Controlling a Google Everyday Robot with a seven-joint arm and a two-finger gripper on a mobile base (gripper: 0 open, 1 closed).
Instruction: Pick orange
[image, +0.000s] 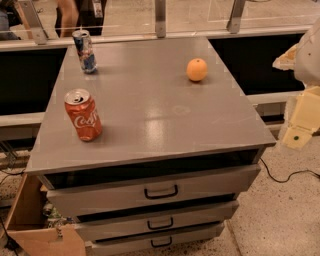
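The orange is a small round fruit sitting on the grey cabinet top, at the far right part of it. My gripper shows as pale cream parts at the right edge of the camera view, off the cabinet's right side, well to the right of the orange and nearer to me, not touching it. Nothing is seen held in it.
A red cola can stands at the near left of the top. A blue and silver can stands at the far left corner. The cabinet has three drawers with dark handles. A railing runs behind. A cable lies on the floor.
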